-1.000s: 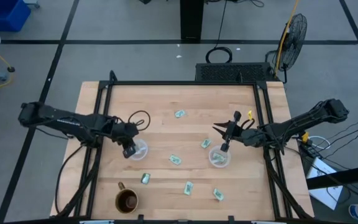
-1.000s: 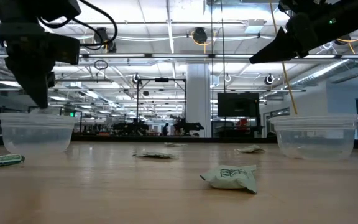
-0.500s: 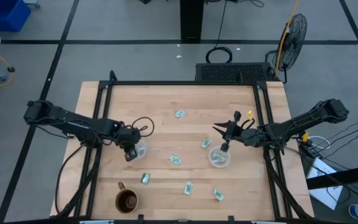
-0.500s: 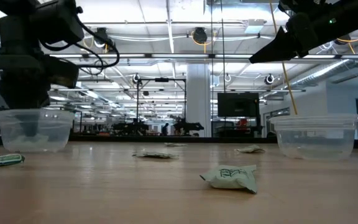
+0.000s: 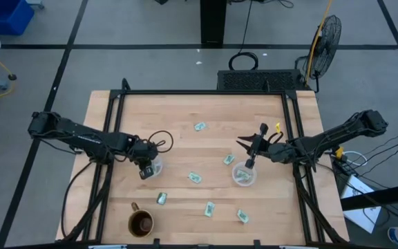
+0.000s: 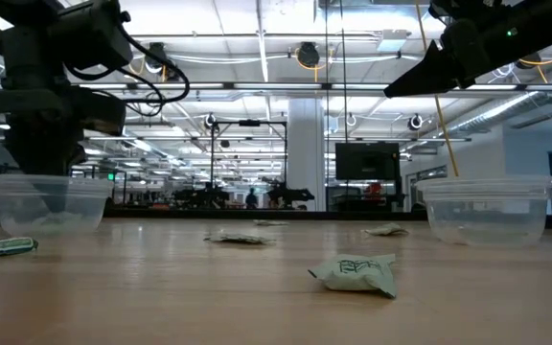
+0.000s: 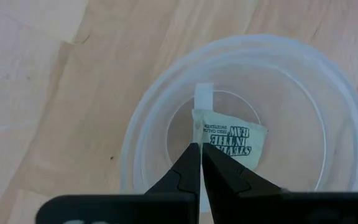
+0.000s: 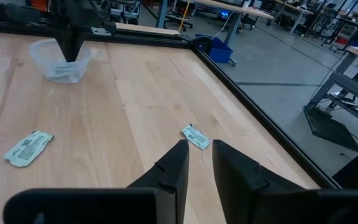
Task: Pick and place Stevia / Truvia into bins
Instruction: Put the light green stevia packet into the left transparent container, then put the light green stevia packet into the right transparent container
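My left gripper (image 5: 146,170) reaches down into the left clear cup (image 5: 155,166), shut at a green-and-white Stevia packet (image 7: 230,137) that lies on the cup's bottom. My right gripper (image 5: 249,164) hovers, open and empty, just above the far rim of the right clear cup (image 5: 244,176). Several more packets lie flat on the wood, among them one at the far middle (image 5: 200,127), one beside the right cup (image 5: 229,160) and one in the middle (image 5: 195,178). Seen at table height, one crumpled packet (image 6: 355,273) lies nearest. My left gripper comes from above, pointing down into the cup, and its shut fingertips (image 7: 193,155) meet at the packet's corner (image 7: 197,140). The packet lies face up on the cup's bottom (image 7: 185,134). Whether paper is still between the tips I cannot tell for certain.
A brown mug (image 5: 141,223) stands near the table's near left corner. Packets lie toward the near edge (image 5: 162,198), (image 5: 209,208), (image 5: 242,216). A black frame rail (image 5: 206,93) borders the table. A loose cable loop (image 5: 156,133) hangs by the left arm.
My left gripper has gone down from above the left cup's rim into the cup, staying shut, and its wrist has swung slightly toward the near edge. The right arm has kept still.
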Robot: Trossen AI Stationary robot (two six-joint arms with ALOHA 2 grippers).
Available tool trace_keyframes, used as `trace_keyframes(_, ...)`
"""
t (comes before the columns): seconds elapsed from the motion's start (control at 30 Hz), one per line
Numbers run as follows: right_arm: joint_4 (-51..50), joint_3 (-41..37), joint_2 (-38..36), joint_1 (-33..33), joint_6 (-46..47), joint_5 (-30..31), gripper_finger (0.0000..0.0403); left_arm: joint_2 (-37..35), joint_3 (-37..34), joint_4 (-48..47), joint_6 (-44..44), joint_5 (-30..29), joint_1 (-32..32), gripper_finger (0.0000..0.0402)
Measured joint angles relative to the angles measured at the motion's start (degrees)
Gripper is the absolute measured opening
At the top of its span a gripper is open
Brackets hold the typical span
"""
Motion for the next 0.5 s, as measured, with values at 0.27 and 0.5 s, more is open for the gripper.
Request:
trace_keyframes(0.27, 0.0, 0.0, 0.4, -0.3, 0.0, -0.1, 0.0121, 0.0, 2.3, -1.6, 2.8, 0.0, 0.0, 0.0047)
trace_keyframes(0.5, 0.0, 0.0, 2.5, -3.6, 0.2, -0.7, 0.0138, -0.4, 10.8, -8.8, 8.0, 0.0, 0.0, 0.008)
